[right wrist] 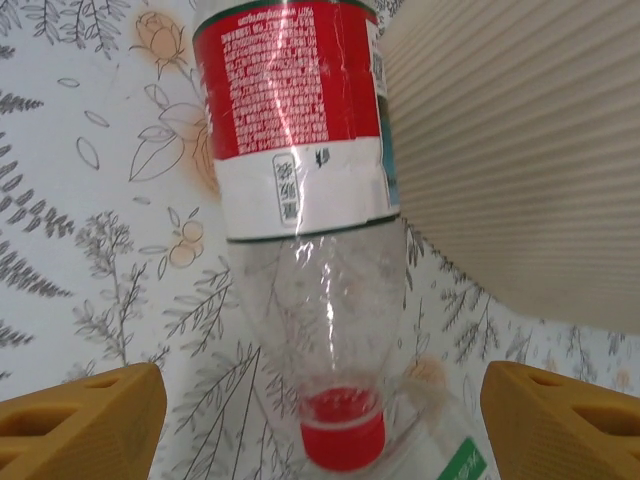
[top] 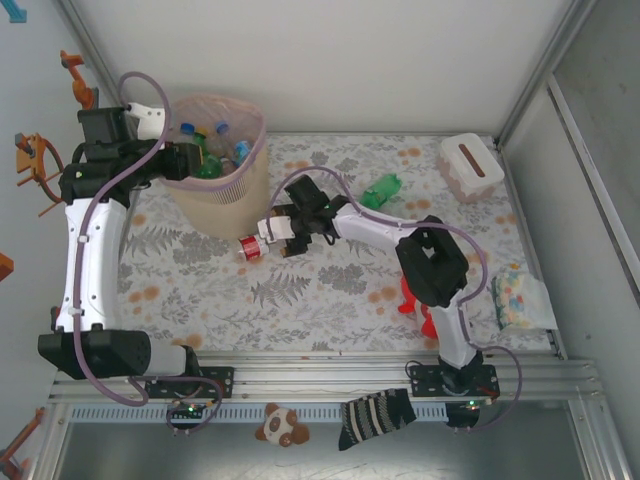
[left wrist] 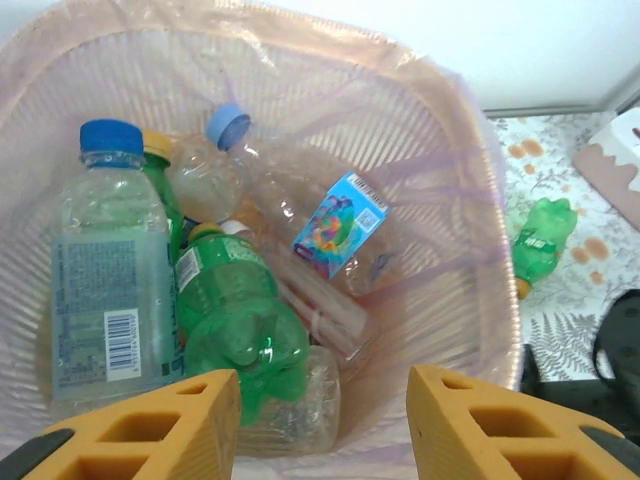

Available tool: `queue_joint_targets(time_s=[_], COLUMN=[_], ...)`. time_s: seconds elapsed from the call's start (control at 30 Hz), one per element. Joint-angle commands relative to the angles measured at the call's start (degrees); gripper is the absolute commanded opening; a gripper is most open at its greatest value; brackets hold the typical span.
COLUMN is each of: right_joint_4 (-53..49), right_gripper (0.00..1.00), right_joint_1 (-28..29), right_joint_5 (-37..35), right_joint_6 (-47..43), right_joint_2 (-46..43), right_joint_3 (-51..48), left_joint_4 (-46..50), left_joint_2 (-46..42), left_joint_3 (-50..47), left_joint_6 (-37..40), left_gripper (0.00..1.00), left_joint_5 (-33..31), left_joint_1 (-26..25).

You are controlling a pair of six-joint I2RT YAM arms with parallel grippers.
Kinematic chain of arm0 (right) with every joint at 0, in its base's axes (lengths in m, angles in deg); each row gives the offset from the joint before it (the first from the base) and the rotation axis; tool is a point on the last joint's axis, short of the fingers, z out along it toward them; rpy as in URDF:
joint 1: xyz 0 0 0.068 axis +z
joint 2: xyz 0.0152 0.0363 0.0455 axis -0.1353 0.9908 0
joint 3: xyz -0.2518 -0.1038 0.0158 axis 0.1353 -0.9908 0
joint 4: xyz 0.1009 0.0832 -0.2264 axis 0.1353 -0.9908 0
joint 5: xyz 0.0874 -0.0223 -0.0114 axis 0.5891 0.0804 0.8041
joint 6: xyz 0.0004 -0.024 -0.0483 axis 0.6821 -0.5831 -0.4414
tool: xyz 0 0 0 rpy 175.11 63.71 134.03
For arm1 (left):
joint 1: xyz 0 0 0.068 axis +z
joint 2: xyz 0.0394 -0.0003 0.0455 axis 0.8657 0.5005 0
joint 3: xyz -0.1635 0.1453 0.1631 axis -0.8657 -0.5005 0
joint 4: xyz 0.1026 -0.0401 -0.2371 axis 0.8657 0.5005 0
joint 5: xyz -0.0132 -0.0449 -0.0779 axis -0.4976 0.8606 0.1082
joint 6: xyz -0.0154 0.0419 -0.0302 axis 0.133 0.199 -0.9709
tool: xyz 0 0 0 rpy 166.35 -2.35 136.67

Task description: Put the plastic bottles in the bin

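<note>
Left pincer (left wrist: 325, 420) hangs open and empty over the bin (left wrist: 470, 200), which already holds several bottles (left wrist: 110, 270), while the right pincer (right wrist: 325, 410), spread wide, straddles an ungripped red-label bottle (right wrist: 295, 130) just right of the bin, and a green bottle (top: 381, 190) waits farther right.

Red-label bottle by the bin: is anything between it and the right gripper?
Nothing visible. The right gripper is open, the red-label bottle lying straight ahead of it; the bin stands close beside, not between.
</note>
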Motion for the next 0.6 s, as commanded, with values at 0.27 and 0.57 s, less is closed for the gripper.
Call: queue_joint_targets(time_s=[0.27, 0.57], right_joint_4=[-4.9, -3.8], right_gripper=[0.81, 0.72], right_joint_1=[0.7, 1.1], right_joint_5=[2.6, 2.1], right_joint_6=[-3.3, -3.0], right_joint_2=[9.8, 12.4], right_joint_3=[9.8, 10.1], left_joint_4=[-1.4, -1.2], left_joint_2=[-1.2, -1.6], left_joint_3=[-0.6, -1.5], left_joint_6=[-1.7, -2.1], left_gripper=[0.49, 0.49], left_joint_5=[2.8, 3.9], left_joint_1=[0.0, -0.4])
